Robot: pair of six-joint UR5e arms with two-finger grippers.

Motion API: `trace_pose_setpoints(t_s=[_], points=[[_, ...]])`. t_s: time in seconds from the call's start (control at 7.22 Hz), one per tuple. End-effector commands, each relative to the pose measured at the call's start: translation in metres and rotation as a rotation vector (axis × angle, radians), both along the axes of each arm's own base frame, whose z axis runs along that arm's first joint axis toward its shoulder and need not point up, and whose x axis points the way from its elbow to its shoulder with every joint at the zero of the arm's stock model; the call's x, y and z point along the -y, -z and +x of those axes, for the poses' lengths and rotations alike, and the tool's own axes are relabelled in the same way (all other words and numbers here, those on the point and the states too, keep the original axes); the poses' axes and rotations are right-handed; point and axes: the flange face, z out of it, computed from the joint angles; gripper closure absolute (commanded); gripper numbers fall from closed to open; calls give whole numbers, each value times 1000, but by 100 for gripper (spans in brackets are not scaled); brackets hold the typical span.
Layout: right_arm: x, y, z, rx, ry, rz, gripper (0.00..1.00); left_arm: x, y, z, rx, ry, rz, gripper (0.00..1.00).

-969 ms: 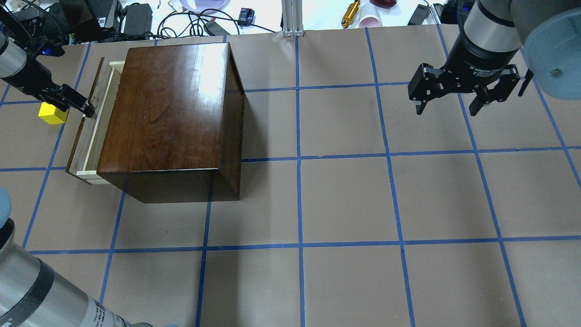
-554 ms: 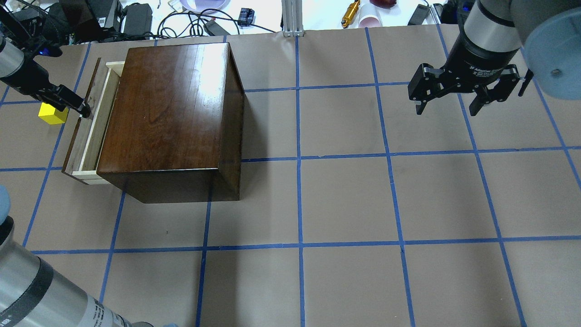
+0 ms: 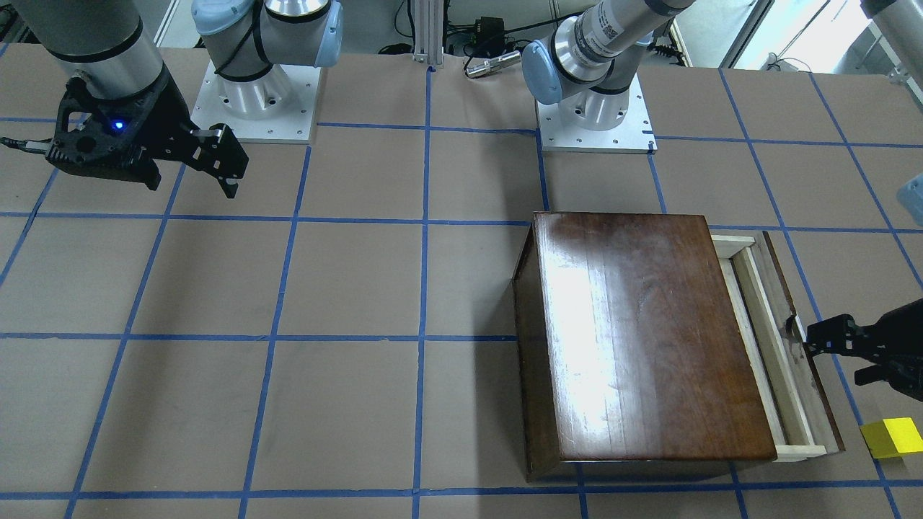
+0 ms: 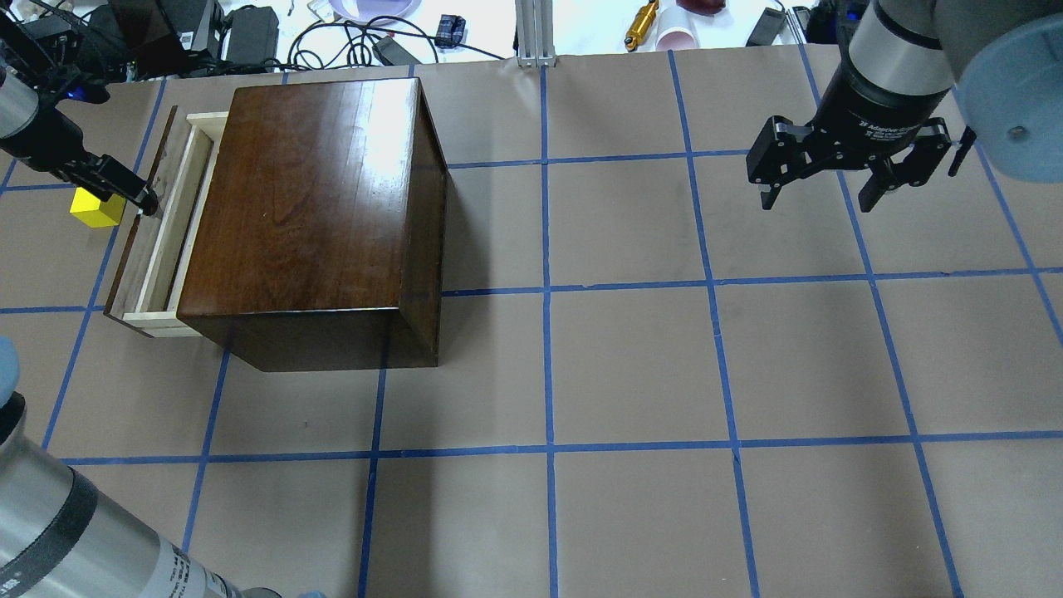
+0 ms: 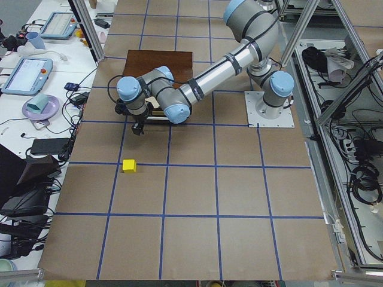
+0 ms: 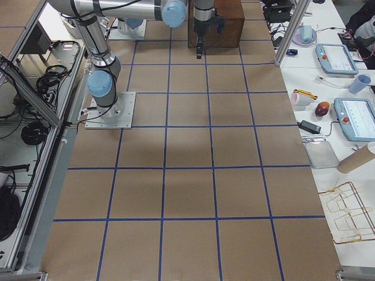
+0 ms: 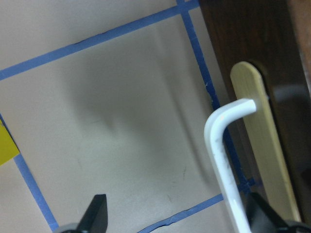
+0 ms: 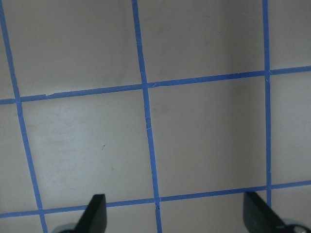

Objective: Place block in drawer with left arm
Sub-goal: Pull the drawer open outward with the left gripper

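The yellow block (image 4: 96, 207) sits on the table left of the dark wooden box (image 4: 307, 199), just beyond the drawer's front panel; it also shows in the front-facing view (image 3: 894, 437). The drawer (image 4: 170, 224) stands partly pulled out and shows its pale wood tray, with nothing visible in it. My left gripper (image 4: 141, 199) is at the front panel. In the left wrist view its jaws are apart with the white handle (image 7: 221, 160) between them, close to one fingertip (image 7: 262, 213). My right gripper (image 4: 818, 195) hangs open and empty above the table's far right.
Cables, chargers and small items (image 4: 332, 33) lie past the table's far edge. Blue tape lines grid the brown table (image 4: 631, 365). The two arm bases (image 3: 595, 122) stand on the robot's side.
The drawer has slid further out to the left, and my left gripper has moved left with its handle. The block and the right arm have not moved.
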Motion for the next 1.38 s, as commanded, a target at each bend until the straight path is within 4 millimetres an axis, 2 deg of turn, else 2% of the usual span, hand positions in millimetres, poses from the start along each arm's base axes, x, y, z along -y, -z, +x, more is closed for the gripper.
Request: trace_pose_setpoints(t_s=[0.0,0.69,1.11,1.25], points=[[0,0,0,0,0,0,0,1,0,7,2,18,-5,0],[0,0,-1,0,2,0,0,3,0,24,9,42,-17,0],[0,0,0,0,0,0,0,4,-3,25,9,45,-23,0],[0,0,0,0,0,0,0,1,-15,23,11,45,-29,0]])
